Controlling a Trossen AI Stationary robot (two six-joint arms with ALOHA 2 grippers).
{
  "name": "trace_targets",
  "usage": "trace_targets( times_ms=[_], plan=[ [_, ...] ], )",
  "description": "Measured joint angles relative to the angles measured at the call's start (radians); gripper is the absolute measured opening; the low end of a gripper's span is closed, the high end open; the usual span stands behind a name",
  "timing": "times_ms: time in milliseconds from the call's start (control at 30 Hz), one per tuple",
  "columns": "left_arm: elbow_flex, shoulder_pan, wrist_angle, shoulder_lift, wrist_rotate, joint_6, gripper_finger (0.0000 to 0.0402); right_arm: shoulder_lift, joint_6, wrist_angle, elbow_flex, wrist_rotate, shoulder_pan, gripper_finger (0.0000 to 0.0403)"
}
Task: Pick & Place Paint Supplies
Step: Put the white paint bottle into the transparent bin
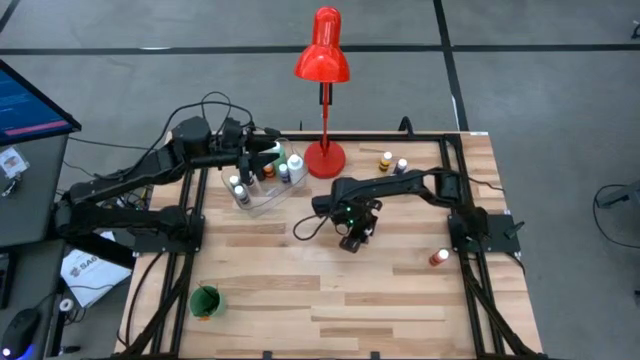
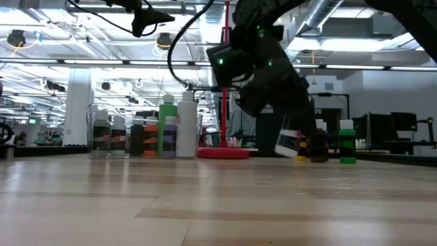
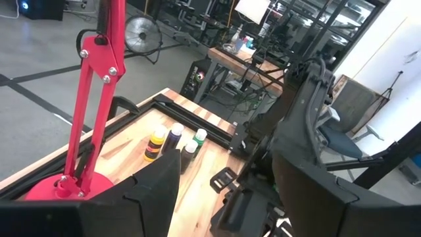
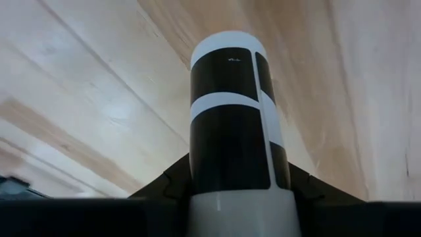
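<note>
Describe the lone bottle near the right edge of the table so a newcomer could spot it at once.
Start at the red lamp at the table's back edge, then go to the right arm's base on the right side. Just inward of that base, one small bottle sits alone on bare wood. It is red with a white cap, well apart from the bottles beside the lamp.

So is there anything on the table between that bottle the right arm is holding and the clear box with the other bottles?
Nothing visible. The right gripper holds a black-and-white bottle mid-table; bare wood lies between it and the clear container. The red lamp stands off to the side of that path.
</note>
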Motion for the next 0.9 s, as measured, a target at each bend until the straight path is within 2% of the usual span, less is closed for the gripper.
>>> trace_targets(
  times_ms=[200, 500, 900],
  plan=[
    [0.000, 0.000, 0.000, 0.000, 0.000, 0.000, 0.0231, 0.046, -0.012, -0.043, -0.004, -0.001, 0.013, 0.0129],
    [0.000, 0.000, 0.001, 0.000, 0.000, 0.000, 0.0231, 0.050, -0.038, -0.031, -0.004, -0.001, 0.022, 0.0148],
    [0.000, 0.000, 0.001, 0.000, 0.000, 0.000, 0.0231, 0.049, -0.062, 0.023, 0.026, 0.000, 0.025, 0.0242]
  ],
)
